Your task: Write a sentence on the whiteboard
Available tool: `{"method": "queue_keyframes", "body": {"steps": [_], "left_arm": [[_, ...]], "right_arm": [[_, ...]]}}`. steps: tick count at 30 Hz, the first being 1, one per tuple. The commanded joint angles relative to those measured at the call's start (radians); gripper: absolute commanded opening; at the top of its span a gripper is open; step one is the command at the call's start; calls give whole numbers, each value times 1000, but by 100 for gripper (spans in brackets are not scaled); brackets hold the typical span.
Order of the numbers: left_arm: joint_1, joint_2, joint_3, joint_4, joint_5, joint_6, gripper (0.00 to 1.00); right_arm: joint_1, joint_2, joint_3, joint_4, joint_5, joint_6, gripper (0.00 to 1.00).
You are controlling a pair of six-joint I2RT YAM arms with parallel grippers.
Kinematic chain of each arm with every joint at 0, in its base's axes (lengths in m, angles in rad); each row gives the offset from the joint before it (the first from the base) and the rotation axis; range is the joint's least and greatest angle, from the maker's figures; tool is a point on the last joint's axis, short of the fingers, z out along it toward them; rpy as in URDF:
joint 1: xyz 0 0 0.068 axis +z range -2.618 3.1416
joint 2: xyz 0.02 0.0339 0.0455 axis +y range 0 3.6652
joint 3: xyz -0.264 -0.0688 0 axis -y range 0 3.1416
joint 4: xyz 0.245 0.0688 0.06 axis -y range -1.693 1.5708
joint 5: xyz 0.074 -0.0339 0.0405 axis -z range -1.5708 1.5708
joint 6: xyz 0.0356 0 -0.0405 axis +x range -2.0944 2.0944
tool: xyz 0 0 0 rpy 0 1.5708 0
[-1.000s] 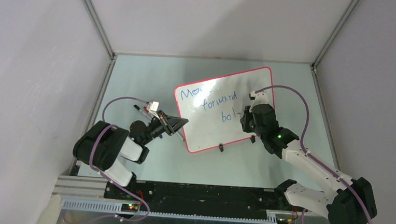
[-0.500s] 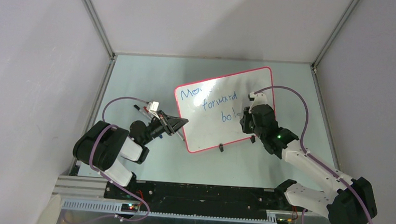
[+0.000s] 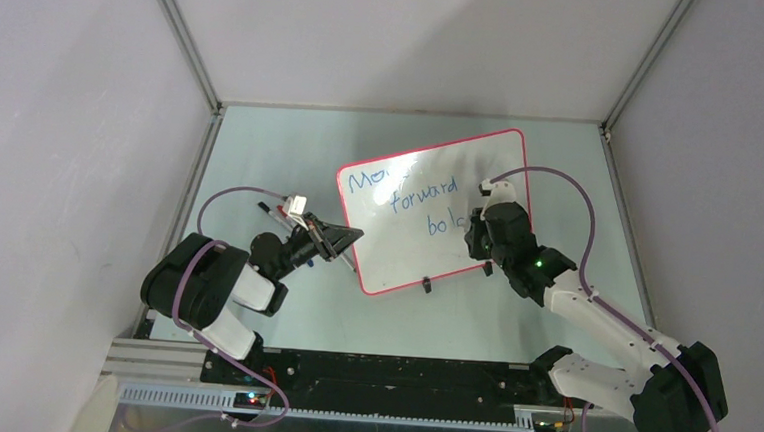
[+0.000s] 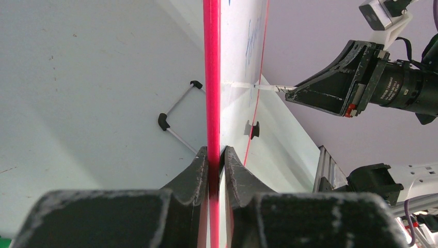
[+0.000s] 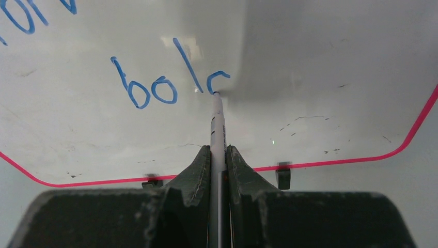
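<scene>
- Top view. The whiteboard (image 3: 401, 252) lies skewed at the centre of the frame. The sentence (image 3: 414, 196) steps down from the board's upper left in three blue lines, the third unfinished. The left gripper (image 3: 349, 236) meets the board's lower-left edge, and the right gripper (image 3: 477, 227) sits at centre right, over the third line.
- Left wrist view. The left gripper (image 4: 213, 155) has its jaws clamped on the board's red frame (image 4: 212, 77), which runs straight up the middle of the frame. At upper right the right gripper (image 4: 294, 92) brings the marker (image 4: 268, 88) to the board. We judge that this clamp must hold firm, or pen pressure will slide the board.
- Right wrist view. The right gripper (image 5: 217, 152) is closed tight around the marker (image 5: 217, 121), whose tip touches the surface beside a small open curve after "bol" (image 5: 152, 82). We read that curve as the bowl of a "d". We would close the bowl with light, even pressure, then draw a stem as tall as the "l". Bare board (image 5: 310, 77) to the right leaves room for the last letters.
</scene>
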Motion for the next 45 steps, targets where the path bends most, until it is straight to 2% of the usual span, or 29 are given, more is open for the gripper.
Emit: {"method": "queue_keyframes", "body": {"steps": [1, 45], "left_arm": [[-5, 2, 6, 26, -35, 65, 0], [-5, 4, 9, 25, -33, 68, 0]], "right_arm": [[-18, -18, 44, 7, 43, 1, 0], [-55, 107, 192, -39, 17, 4, 0]]}}
